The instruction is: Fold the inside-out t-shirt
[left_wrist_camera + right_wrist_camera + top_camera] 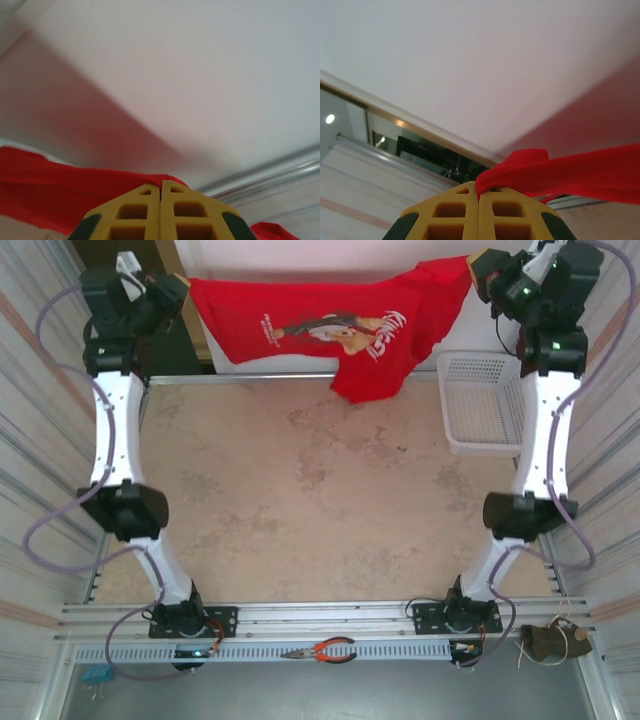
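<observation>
The left gripper (161, 186) is closed, its yellow fingers (135, 212) pressed together on an edge of the inside-out t-shirt (330, 325). The right gripper (479, 191) is likewise clamped on a red fold. The shirt is held stretched between the 2 grippers, above the far edge of the surface (300, 500), near a white basket (480, 405).

Probably a robotics workshop: aluminium rail frame (330, 612), pliers (322, 650), corrugated walls (30, 420).
</observation>
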### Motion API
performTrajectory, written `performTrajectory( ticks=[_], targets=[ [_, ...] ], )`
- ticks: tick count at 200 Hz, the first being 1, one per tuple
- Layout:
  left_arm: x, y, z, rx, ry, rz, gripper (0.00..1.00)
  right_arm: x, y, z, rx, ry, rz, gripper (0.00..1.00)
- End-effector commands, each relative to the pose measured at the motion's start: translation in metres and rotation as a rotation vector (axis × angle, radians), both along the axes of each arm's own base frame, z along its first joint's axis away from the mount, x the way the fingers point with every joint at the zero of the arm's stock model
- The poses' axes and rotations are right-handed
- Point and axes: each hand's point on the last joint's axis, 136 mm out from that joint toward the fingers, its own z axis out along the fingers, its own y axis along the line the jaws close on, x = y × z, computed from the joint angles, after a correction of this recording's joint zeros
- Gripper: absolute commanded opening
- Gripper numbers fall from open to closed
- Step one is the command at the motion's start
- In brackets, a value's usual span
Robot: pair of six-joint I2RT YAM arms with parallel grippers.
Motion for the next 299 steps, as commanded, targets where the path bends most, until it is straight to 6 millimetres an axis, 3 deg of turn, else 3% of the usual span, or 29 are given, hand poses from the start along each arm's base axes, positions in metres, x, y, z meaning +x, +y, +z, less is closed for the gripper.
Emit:
performTrajectory(
  ticks=[1, 9, 14, 23, 46, 73, 89, 105, 123, 151, 212, 218, 228, 247, 265, 282, 299],
  targets=[
    [-0.039, -0.004, -0.006, 0.07, -0.071, -0.029, 0.0, -0.071, 0.014, 0.021, -0.114, -0.149, -0.005, 0.0],
    [-0.05, -0.005, -0.029, 0.079, -0.04, -0.03, 0.0, -0.083, 0.016, -0.002, -0.118, -0.117, -0.017, 0.0],
    [-0.057, -0.006, -0.048, 0.088, -0.006, -0.03, 0.0, -0.081, 0.015, -0.036, -0.116, -0.055, -0.021, 0.0],
    [-0.069, -0.005, -0.084, 0.103, 0.063, -0.023, 0.0, -0.098, 0.018, -0.073, -0.123, 0.001, -0.027, 0.0],
    [-0.106, -0.008, -0.175, 0.11, 0.23, -0.029, 0.0, -0.133, 0.029, -0.219, -0.143, 0.28, -0.026, 0.0],
    [-0.156, -0.011, -0.275, 0.107, 0.446, -0.026, 0.0, -0.205, 0.037, -0.369, -0.215, 0.6, -0.025, 0.0],
    [-0.189, -0.013, -0.323, 0.114, 0.551, -0.02, 0.0, -0.242, 0.038, -0.423, -0.208, 0.727, -0.029, 0.0],
    [-0.219, -0.014, -0.361, 0.132, 0.651, -0.012, 0.0, -0.271, 0.026, -0.456, -0.22, 0.824, -0.096, 0.0],
    [-0.247, -0.014, -0.392, 0.178, 0.748, -0.013, 0.0, -0.291, 0.018, -0.476, -0.209, 0.892, -0.133, 0.0],
    [-0.274, -0.013, -0.418, 0.2, 0.826, -0.012, 0.0, -0.305, 0.019, -0.493, -0.204, 0.969, -0.119, 0.0],
    [-0.305, -0.01, -0.432, 0.214, 0.898, 0.004, 0.0, -0.325, 0.011, -0.505, -0.236, 1.057, -0.146, 0.0],
    [-0.309, -0.012, -0.432, 0.205, 0.905, -0.004, 0.01, -0.328, 0.01, -0.505, -0.234, 1.067, -0.152, 0.13],
    [-0.314, -0.015, -0.429, 0.192, 0.899, -0.018, 0.09, -0.333, 0.007, -0.503, -0.235, 1.08, -0.165, 0.35],
    [-0.321, -0.02, -0.416, 0.195, 0.858, -0.02, 0.39, -0.335, -0.003, -0.486, -0.236, 1.042, -0.223, 0.52],
    [-0.319, -0.019, -0.393, 0.177, 0.794, 0.018, 0.58, -0.329, -0.012, -0.462, -0.239, 0.969, -0.275, 0.55],
    [-0.312, -0.012, -0.367, 0.194, 0.74, 0.062, 0.65, -0.32, -0.013, -0.446, -0.28, 0.936, -0.273, 0.55],
    [-0.298, -0.008, -0.347, 0.225, 0.702, 0.072, 0.68, -0.309, -0.008, -0.442, -0.344, 0.945, -0.23, 0.54]
  ],
)
